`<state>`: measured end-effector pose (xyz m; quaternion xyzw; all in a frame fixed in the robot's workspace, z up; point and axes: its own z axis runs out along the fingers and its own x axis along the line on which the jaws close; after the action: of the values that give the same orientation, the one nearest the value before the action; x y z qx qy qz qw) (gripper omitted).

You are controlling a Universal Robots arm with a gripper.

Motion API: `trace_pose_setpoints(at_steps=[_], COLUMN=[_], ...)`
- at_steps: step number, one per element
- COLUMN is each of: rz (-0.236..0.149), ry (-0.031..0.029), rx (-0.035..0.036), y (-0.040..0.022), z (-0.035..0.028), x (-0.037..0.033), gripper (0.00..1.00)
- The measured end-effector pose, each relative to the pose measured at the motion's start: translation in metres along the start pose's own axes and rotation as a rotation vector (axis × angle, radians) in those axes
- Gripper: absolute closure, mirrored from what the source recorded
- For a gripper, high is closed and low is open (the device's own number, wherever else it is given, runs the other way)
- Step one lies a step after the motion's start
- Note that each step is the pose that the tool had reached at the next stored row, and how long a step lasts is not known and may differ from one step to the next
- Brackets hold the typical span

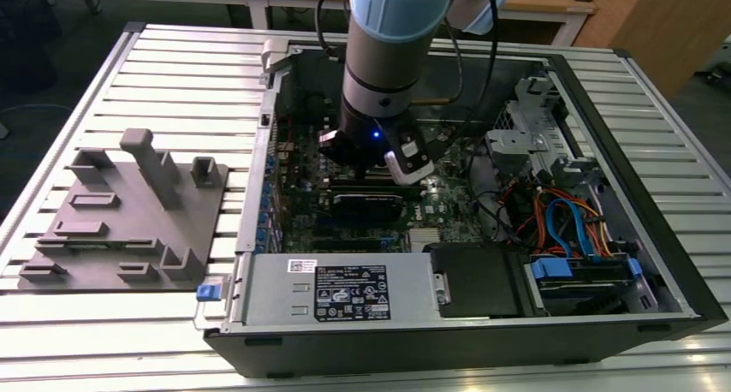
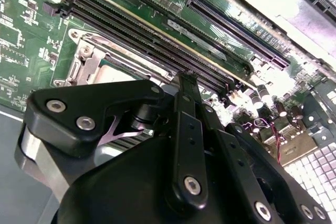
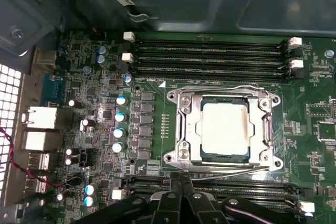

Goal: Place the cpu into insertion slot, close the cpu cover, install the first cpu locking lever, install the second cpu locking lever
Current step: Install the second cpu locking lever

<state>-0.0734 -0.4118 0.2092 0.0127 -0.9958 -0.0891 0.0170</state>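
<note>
- Currently the cpu sits seated in the insertion slot; the cpu cover lies flat around it.
- Thin wire locking levers run along the frame edges; whether latched, cannot tell.
- Tool hovers just beside the socket, fingers drawn together, carrying nothing.
- Judgement: levers are springy, stiff, slippery wire; best pushed at the bent end. Socket is fragile.

The black hand hovers beside the cpu on the motherboard.

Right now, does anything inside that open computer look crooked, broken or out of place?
Nothing stands out. The square silver-topped cpu lies flat and straight under the silver metal cpu cover, with thin wire levers along the frame.
</note>
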Motion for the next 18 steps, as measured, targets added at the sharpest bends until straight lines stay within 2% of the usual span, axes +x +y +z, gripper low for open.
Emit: trace_pose_setpoints(at_steps=[12,15,18], rz=[0.000,0.000,-0.001], ry=[-0.0001,-0.0002,-0.0004], rx=[-0.0038,-0.0090,-0.0201], y=[-0.0015,-0.0027,-0.0038], z=[0.0000,0.0004,0.0010], x=[0.0001,0.0002,0.0002], gripper=[0.90,0.90,0.90])
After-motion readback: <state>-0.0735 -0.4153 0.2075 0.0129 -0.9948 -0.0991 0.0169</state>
